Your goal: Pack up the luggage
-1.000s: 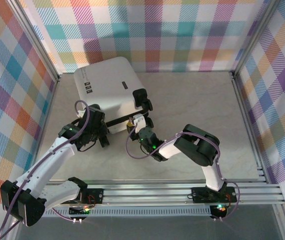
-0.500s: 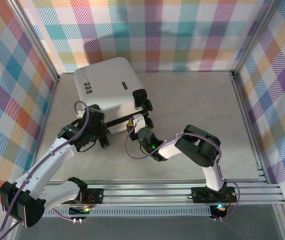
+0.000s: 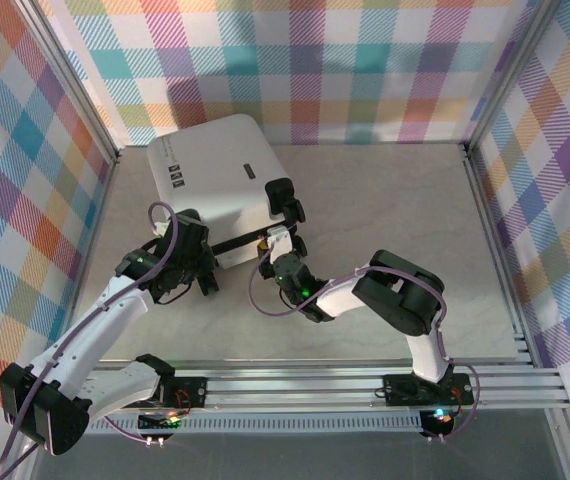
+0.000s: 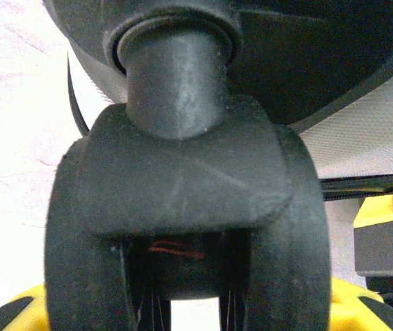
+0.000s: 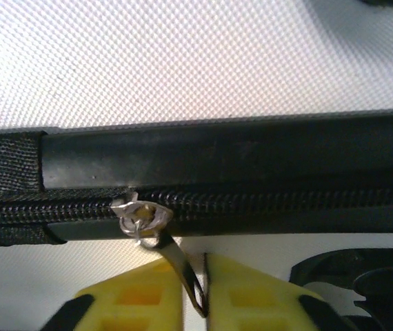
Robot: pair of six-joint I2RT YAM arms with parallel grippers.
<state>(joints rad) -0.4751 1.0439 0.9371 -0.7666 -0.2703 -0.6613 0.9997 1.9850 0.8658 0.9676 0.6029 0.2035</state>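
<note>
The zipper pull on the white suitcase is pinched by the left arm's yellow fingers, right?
Not quite. It is the right arm's yellow fingers that pinch the zipper pull on the white suitcase, not the left arm's. The right wrist view shows the metal pull caught between them.

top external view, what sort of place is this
Probably a robot test booth, not a home: plaid cloth walls on a metal frame, a table, and a left arm and right arm bolted to a rail beside a white suitcase.
</note>
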